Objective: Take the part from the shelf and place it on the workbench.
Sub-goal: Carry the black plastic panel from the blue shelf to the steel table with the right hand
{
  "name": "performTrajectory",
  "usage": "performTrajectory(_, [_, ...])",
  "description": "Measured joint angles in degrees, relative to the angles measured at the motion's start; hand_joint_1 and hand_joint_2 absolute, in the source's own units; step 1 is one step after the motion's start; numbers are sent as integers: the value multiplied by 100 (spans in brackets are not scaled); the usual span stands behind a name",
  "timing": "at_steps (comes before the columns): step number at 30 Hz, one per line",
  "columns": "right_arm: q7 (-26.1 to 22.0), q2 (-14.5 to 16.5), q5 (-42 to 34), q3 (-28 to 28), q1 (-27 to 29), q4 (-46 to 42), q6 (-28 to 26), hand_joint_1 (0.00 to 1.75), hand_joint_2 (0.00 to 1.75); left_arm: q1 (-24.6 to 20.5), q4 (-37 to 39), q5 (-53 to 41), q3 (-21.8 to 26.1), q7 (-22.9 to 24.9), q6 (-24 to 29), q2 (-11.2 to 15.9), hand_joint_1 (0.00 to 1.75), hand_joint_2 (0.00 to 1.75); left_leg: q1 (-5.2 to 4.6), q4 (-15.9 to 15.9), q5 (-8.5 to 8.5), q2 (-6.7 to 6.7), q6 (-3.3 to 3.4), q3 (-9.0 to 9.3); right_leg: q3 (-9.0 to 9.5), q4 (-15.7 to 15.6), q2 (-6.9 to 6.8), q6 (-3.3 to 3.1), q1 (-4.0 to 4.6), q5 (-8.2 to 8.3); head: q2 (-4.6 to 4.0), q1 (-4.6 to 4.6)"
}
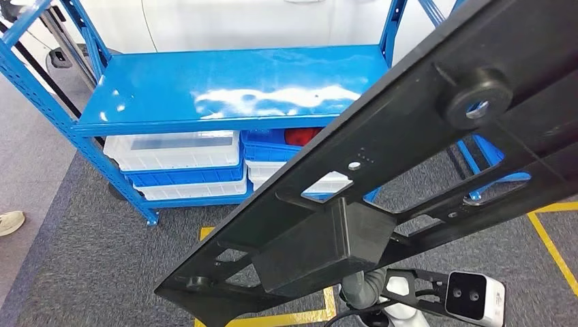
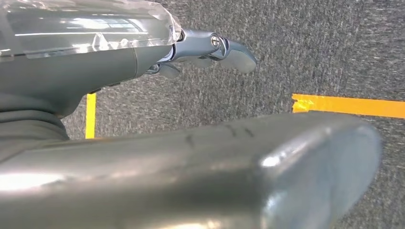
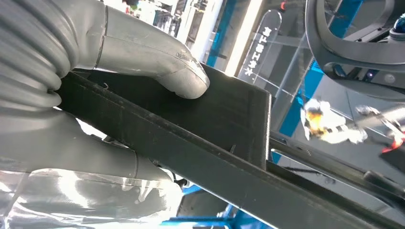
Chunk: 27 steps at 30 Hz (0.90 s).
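Part, a long black flat frame with cut-out slots, a boxy block near its middle and a round boss toward its far right end, hangs in the air in front of the blue shelf, running diagonally from near left to far right in the head view. It is off the shelf, whose glossy top board lies bare behind it. The right hand holds the part: in the right wrist view the thick grey thumb presses on the flat face of the black block while the rest of the hand closes against the bar's other side, so the fingers clamp tight on it. The left hand hangs over grey carpet marked with yellow tape; its fingers reach out straight and touch nothing. White and blue bins sit on the shelf's lower level.
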Motion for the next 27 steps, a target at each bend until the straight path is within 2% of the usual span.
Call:
performTrajectory(3, [0, -4, -18, -2, -1, 7, 7, 175, 175, -1, 0, -2, 0, 7, 0, -1, 0, 0, 4, 20, 21, -2, -99, -36, -36, -36, -4, -113, 3, 53, 0, -1])
performTrajectory(4, [0, -4, -25, -2, -4, 9, 7, 175, 175, -1, 0, -5, 0, 7, -2, -1, 0, 0, 11, 100, -49, -4, -130, -72, -44, -54, -10, -154, -5, 80, 0, -1])
performTrajectory(5, [0, -5, -28, -2, -6, 9, 0, 175, 175, 0, 0, -10, 0, 7, -4, 0, 0, 0, 18, 291, -189, -6, -158, -152, -57, -72, -17, -192, -14, 107, 0, -1])
performTrajectory(6, [0, -5, -24, -2, -5, 13, -12, 175, 175, 1, 0, -16, 0, 7, -9, 1, 0, 0, 26, 609, -393, -7, -183, -285, -79, -77, -24, -217, -13, 129, 0, -1])
performTrajectory(8, [0, -10, -2, -2, 4, 29, -41, 175, 175, 8, 1, -28, 0, 8, -19, 1, 0, 0, 31, 1411, -786, -7, -221, -611, -141, -70, -25, -241, 2, 166, 0, -1])
performTrajectory(9, [0, -15, 20, -2, 13, 40, -47, 175, 175, 13, 2, -32, 0, 8, -22, 0, 0, 0, 31, 1654, -861, -7, -228, -697, -171, -62, -25, -243, 9, 184, 0, -1])
performTrajectory(10, [0, -23, 50, -2, 25, 49, -49, 175, 175, 19, 2, -35, 0, 9, -24, -1, 0, 0, 31, 1664, -817, -7, -225, -667, -194, -53, -23, -240, 15, 197, 0, -1])
performTrajectory(11, [0, -31, 93, -2, 36, 56, -48, 175, 175, 23, 2, -35, 1, 10, -25, -2, 0, 0, 29, 1422, -670, 1, -212, -511, -207, -44, -36, -237, 19, 205, 0, -1])
performTrajectory(13, [0, -39, 229, -2, 46, 72, -43, 175, 175, 15, 2, -20, 3, 14, -19, -1, 0, 0, 8, 575, -343, 103, -152, -32, -210, -25, -74, -224, 38, 213, 0, -1])
performTrajectory(14, [0, -41, 315, -1, 44, 85, -38, 175, 175, 0, 2, -8, 6, 16, -15, -2, 0, 0, -13, 242, -250, 159, -110, 134, -211, -16, -103, -207, 51, 218, 0, -1])
performTrajectory(15, [0, -42, 400, 6, 41, 101, -34, 175, 175, -15, 2, 7, 8, 18, -10, -8, 0, 0, -34, 47, -215, 198, -71, 216, -214, -10, -129, -183, 62, 225, 0, -1])
performTrajectory(16, [0, -42, 468, 16, 35, 117, -32, 175, 175, -23, 2, 20, 12, 21, -3, -14, 0, 0, -57, -16, -221, 198, -36, 220, -218, -9, -163, -153, 66, 234, 0, -1])
performTrajectory(18, [0, -48, 541, 60, 0, 137, -39, 175, 175, -5, 2, 35, 19, 32, 18, -31, 0, 0, -48, -48, -159, 114, 28, 198, -226, -2, -217, -89, 55, 236, 0, -1])
performTrajectory(19, [0, -56, 540, 84, -29, 141, -43, 175, 175, 5, 2, 37, 23, 37, 31, -37, 0, 0, -34, -71, -121, 76, 62, 194, -253, 56, -195, -53, 48, 178, 0, -1])
performTrajectory(20, [0, -73, 516, 101, -65, 144, -25, 175, 175, 7, 2, 33, 26, 33, 56, -42, 0, 0, -17, -94, -80, 46, 96, 182, -325, 219, -149, -21, 40, 49, 0, -1])
performTrajectory(21, [0, -99, 478, 101, -97, 152, 16, 175, 175, 2, 2, 22, 27, 15, 93, -46, 0, 0, -7, -105, -45, 11, 119, 163, -453, 510, -90, 9, 27, -147, 0, -1])
performTrajectory(23, [0, -165, 400, 60, -137, 189, 149, 175, 175, -6, 2, -8, 28, -44, 212, -48, 0, 0, -8, -95, -1, -73, 138, 93, -794, 1297, -21, 47, 0, -555, 0, -1])
performTrajectory(24, [0, -194, 377, 32, -145, 215, 200, 175, 175, -2, 2, -20, 28, -71, 266, -49, 0, 0, -6, -84, 14, -122, 134, 65, -909, 1581, -14, 62, -15, -646, 0, -1])
performTrajectory(25, [0, -218, 364, 10, -152, 241, 232, 175, 175, 3, 2, -27, 28, -89, 304, -50, 0, 0, -4, -69, 24, -174, 125, 42, -924, 1659, -9, 74, -30, -623, 0, -1])
performTrajectory(26, [0, -235, 358, -3, -164, 263, 248, 175, 175, 5, 2, -31, 28, -98, 324, -51, 0, 0, 0, -49, 29, -230, 114, 26, -817, 1488, 2, 80, -47, -489, 0, -1])
performTrajectory(27, [0, -248, 358, -10, -181, 281, 258, 175, 175, 4, 2, -33, 28, -106, 334, -51, 0, 0, 5, -24, 27, -290, 100, 14, -613, 1124, 44, 79, -66, -290, 0, -1])
